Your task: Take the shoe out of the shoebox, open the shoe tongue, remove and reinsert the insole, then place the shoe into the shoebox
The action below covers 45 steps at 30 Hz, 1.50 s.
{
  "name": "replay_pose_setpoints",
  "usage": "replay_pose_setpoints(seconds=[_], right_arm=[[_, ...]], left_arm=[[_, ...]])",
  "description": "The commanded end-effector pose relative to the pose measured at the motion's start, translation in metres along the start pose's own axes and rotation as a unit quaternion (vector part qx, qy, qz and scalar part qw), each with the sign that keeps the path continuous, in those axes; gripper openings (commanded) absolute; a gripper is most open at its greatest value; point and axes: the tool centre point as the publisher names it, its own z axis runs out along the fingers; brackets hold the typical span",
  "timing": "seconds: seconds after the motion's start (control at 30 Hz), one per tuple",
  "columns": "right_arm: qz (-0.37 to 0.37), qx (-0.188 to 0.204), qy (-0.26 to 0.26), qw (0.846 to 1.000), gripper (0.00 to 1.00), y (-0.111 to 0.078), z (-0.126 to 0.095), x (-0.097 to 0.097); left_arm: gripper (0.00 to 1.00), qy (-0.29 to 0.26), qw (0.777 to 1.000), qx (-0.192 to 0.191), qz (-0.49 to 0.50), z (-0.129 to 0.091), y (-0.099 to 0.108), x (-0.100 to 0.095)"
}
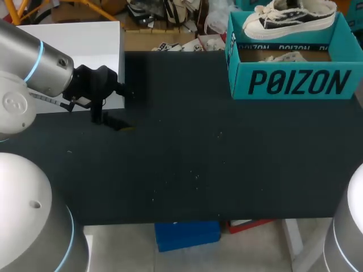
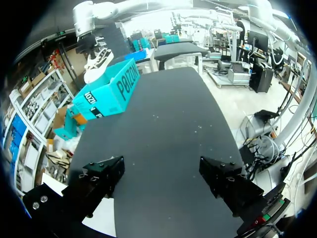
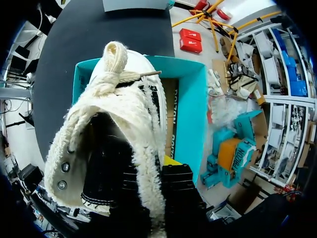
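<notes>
In the head view, the teal shoebox [image 1: 289, 82] is standing at the far right corner of the dark desk [image 1: 187, 164]. The black-and-white shoe [image 1: 289, 16] is being held above the box's far side, while the left hand [image 1: 110, 120] is hovering near the desk's far left edge. In the left wrist view, that hand's fingers are standing wide apart with only bare desk between them. In the right wrist view, the right hand [image 3: 148, 183] is pinching the shoe's fuzzy collar at the side of the opening, directly over the open shoebox.
</notes>
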Motion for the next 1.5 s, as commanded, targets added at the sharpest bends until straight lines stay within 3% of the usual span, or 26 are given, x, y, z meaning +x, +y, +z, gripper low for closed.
replay_pose_setpoints(seconds=[0.03, 0.27, 0.47, 1.0, 1.5], right_arm=[[0.000, -0.003, 0.035, 0.999, 0.00, -0.006, 0.019, -0.055], [0.003, -0.012, 0.045, 0.999, 0.00, -0.015, 0.041, -0.082], [0.001, -0.015, 0.057, 0.998, 0.00, -0.017, 0.061, -0.090], [0.005, -0.030, 0.077, 0.997, 0.00, -0.017, 0.111, -0.070], [-0.003, -0.035, 0.080, 0.996, 0.00, -0.012, 0.145, -0.053]], left_arm=[[1.00, -0.001, 1.000, -0.002, 0.000, 0.000, 0.000, 0.001], [1.00, -0.001, 1.000, -0.002, 0.000, 0.000, 0.000, 0.001], [1.00, -0.001, 1.000, -0.002, 0.000, 0.000, 0.000, 0.001], [1.00, -0.001, 1.000, -0.002, 0.000, 0.000, 0.000, 0.001], [1.00, -0.001, 1.000, -0.002, 0.000, 0.000, 0.000, 0.001]])
